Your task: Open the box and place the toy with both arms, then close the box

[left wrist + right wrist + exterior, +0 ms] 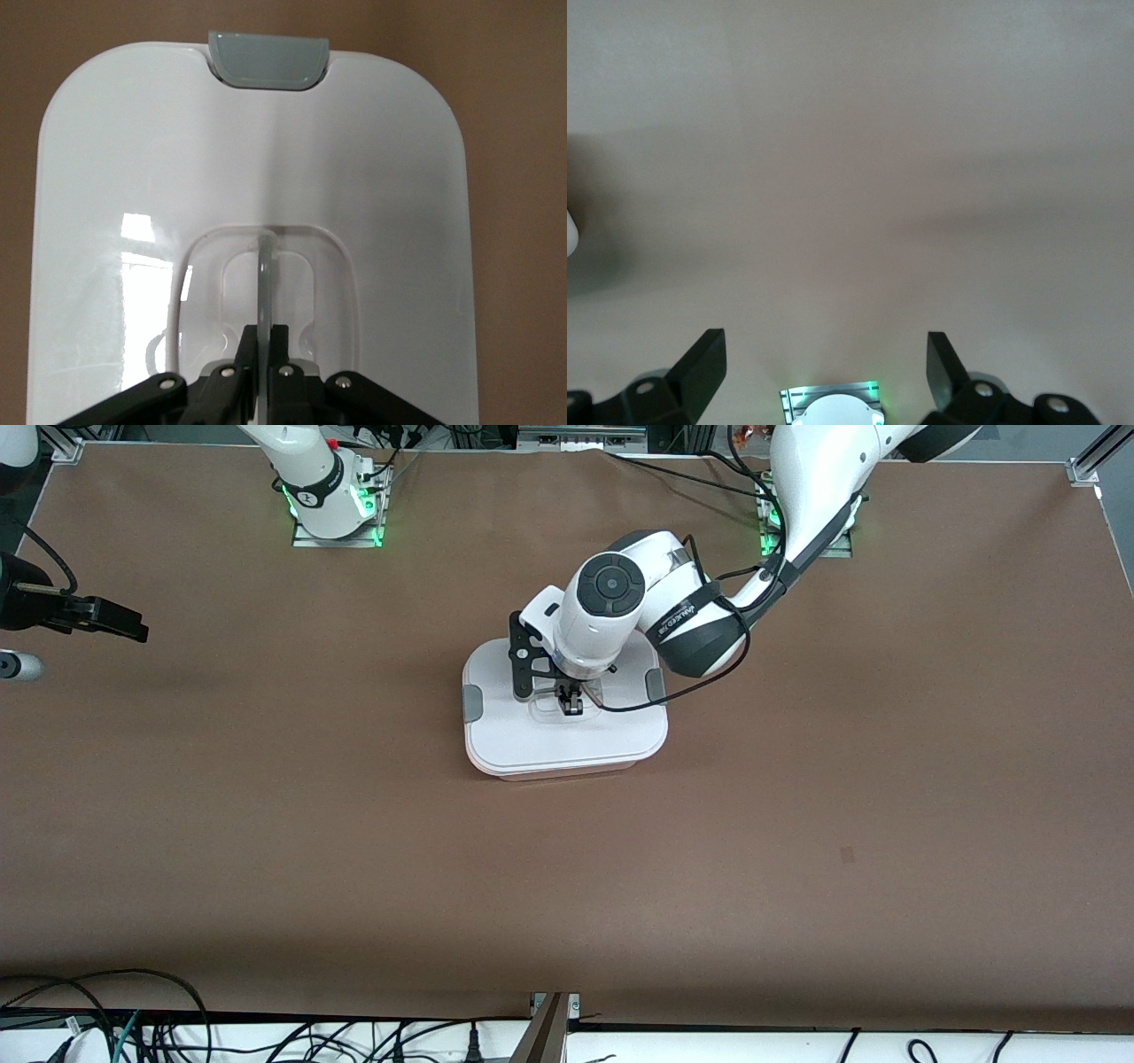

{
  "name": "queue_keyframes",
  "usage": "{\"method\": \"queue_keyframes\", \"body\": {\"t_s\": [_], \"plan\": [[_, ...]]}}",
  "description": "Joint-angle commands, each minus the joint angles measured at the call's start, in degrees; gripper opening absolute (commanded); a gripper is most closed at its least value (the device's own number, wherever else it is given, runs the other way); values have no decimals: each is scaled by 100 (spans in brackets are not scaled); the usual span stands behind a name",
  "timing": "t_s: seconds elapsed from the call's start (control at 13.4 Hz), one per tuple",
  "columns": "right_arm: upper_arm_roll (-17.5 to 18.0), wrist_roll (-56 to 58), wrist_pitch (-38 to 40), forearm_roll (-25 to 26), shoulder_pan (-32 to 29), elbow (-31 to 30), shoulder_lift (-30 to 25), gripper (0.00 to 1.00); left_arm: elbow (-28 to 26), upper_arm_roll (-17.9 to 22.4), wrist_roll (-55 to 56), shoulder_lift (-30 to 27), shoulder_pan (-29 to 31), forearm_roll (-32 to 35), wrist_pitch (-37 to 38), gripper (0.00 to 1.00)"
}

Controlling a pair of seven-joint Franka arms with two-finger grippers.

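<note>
We see the left gripper (262, 376) clenched on the lid's (159, 177) thin clear handle (264, 283); light, stiff, slippery plastic. The right gripper (826, 363) waits released.

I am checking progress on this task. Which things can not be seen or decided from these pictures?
- Toy: in no view; the white lid covers the box.
- Box body: front view shows only a thin edge under the lid.
- Right arm: the front view's edge cuts it off; its wrist view shows only bare table.

Front cam high, faces robots, whole table (266, 850); wrist cams look straight down; left's close on lid (133, 177), shared w/ front.
</note>
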State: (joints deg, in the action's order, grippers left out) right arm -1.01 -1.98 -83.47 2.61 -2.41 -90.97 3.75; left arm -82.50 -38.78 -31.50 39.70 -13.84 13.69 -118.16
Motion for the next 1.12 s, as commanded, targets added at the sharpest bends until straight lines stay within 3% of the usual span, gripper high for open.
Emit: {"method": "queue_keyframes", "body": {"t_s": [0.0,1.04], "plan": [[5,92,-108,-120,-40,-175,-112,100,23,2,284,47,-101,362,-41,0],[14,92,-117,-129,-31,-167,-103,100,15,2,812,82,-66,362,-278,0]]}}
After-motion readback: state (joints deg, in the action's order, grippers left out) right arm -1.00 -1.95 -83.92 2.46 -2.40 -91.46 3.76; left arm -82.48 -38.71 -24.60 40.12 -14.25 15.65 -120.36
